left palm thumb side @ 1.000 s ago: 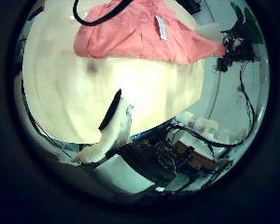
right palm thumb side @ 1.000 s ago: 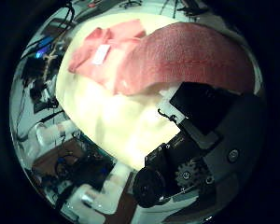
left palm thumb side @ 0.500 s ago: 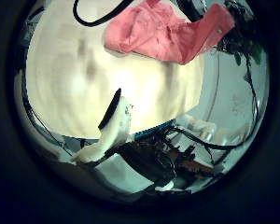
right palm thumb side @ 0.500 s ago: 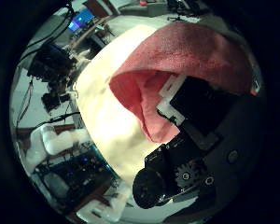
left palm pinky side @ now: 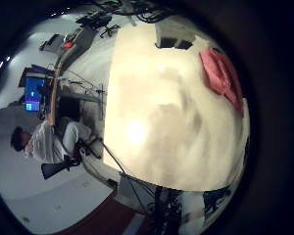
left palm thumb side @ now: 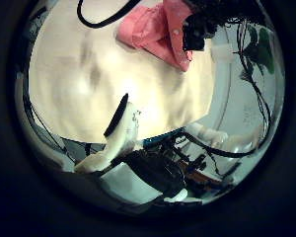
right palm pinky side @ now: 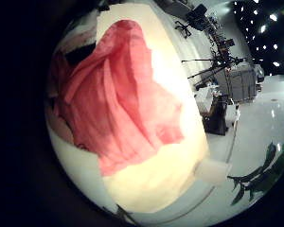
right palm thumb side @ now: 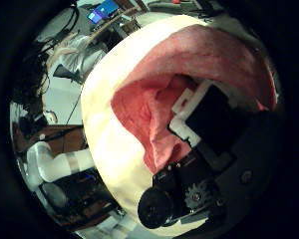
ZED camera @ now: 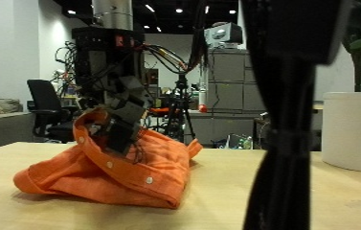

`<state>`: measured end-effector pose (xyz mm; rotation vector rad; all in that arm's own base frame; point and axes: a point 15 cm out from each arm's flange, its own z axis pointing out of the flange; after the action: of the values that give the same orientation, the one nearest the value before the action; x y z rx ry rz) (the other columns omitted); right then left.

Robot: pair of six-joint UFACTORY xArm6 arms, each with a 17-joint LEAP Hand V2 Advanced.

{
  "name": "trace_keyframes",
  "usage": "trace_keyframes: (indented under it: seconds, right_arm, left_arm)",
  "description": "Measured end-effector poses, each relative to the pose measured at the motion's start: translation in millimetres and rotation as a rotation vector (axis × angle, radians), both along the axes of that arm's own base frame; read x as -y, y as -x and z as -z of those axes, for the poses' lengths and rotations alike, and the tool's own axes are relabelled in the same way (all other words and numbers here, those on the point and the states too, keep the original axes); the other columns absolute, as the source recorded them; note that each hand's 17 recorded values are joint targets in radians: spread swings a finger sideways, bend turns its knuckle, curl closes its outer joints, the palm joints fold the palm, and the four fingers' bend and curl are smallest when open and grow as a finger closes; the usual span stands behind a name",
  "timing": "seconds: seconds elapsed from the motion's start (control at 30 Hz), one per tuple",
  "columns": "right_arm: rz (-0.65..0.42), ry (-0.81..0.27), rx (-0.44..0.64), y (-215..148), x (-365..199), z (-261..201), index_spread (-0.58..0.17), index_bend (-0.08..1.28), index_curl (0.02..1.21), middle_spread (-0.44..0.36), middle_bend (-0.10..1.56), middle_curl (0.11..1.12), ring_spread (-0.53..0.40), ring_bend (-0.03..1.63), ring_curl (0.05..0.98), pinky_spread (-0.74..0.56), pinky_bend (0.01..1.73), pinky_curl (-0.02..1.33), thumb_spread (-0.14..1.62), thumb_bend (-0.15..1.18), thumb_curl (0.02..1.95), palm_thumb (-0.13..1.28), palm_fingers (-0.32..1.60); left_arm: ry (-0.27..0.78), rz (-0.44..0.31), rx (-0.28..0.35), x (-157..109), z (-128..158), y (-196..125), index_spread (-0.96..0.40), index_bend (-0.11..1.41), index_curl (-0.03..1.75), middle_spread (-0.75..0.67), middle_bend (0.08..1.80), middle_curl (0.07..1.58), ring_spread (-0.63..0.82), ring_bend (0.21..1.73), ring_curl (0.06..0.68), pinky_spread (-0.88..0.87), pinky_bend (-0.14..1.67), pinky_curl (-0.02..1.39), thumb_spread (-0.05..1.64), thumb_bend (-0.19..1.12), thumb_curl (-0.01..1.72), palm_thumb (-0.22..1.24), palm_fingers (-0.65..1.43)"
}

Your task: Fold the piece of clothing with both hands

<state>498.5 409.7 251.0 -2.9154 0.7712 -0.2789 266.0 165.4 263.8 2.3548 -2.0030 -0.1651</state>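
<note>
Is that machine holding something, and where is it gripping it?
The right hand pinches the orange garment by a raised fold at the top of the heap.

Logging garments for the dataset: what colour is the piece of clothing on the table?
Orange, seen best in the outside view: the clothing.

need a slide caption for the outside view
A robot hand lifts one edge of a crumpled orange shirt above the wooden table.

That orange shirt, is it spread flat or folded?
Neither: the orange shirt lies bunched in a heap on the table, one part lifted by a hand.
</note>
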Motion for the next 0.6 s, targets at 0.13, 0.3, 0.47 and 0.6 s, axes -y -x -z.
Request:
trace_keyframes:
  seconds: [0.13, 0.3, 0.47, 0.6]
  right_arm:
    - [-0.028, -0.069, -0.009, 3.2, 0.6, -31.1, -0.398, 0.54, 0.59, -0.150, 0.93, 0.60, -0.329, 1.12, 0.502, -0.34, 1.03, 0.52, 1.17, -0.02, 0.61, 0.93, 0.26]
    - [-0.032, -0.168, -0.050, 14.8, 17.5, -84.2, -0.425, 0.39, 0.50, -0.089, 0.60, 0.48, -0.217, 1.02, 0.453, -0.03, 1.09, 0.51, 1.13, -0.05, 0.56, 0.78, -0.01]
    - [0.023, -0.212, -0.012, 11.5, 65.8, -147.3, -0.453, 0.28, 0.42, -0.043, 0.46, 0.40, -0.024, 0.87, 0.375, 0.23, 1.06, 0.46, 1.12, -0.04, 0.50, 0.66, -0.02]
    - [0.047, -0.235, 0.018, 35.8, 98.3, -205.8, -0.452, 0.26, 0.40, -0.019, 0.44, 0.39, 0.072, 0.77, 0.328, 0.35, 0.96, 0.41, 1.11, -0.03, 0.47, 0.64, -0.01]
  left_arm:
    - [-0.001, 0.006, 0.006, 2.8, -1.3, -1.8, 0.08, 0.17, 0.34, 0.12, 0.19, 0.32, 0.32, 0.47, 0.218, 0.20, 0.36, 0.33, 1.25, -0.01, 0.25, 0.40, 0.16]
    - [0.004, 0.026, 0.014, 13.6, -4.4, -1.4, 0.08, 0.17, 0.34, 0.12, 0.18, 0.32, 0.32, 0.48, 0.216, 0.20, 0.36, 0.33, 1.25, -0.01, 0.25, 0.40, 0.16]
    - [0.002, 0.048, 0.025, 25.1, -10.5, -3.5, 0.07, 0.17, 0.34, 0.12, 0.18, 0.32, 0.32, 0.48, 0.214, 0.20, 0.36, 0.33, 1.25, -0.01, 0.25, 0.40, 0.16]
    - [-0.004, 0.057, 0.037, 31.0, -22.7, 1.7, 0.07, 0.17, 0.34, 0.12, 0.19, 0.32, 0.32, 0.48, 0.213, 0.20, 0.36, 0.32, 1.24, -0.01, 0.25, 0.41, 0.17]
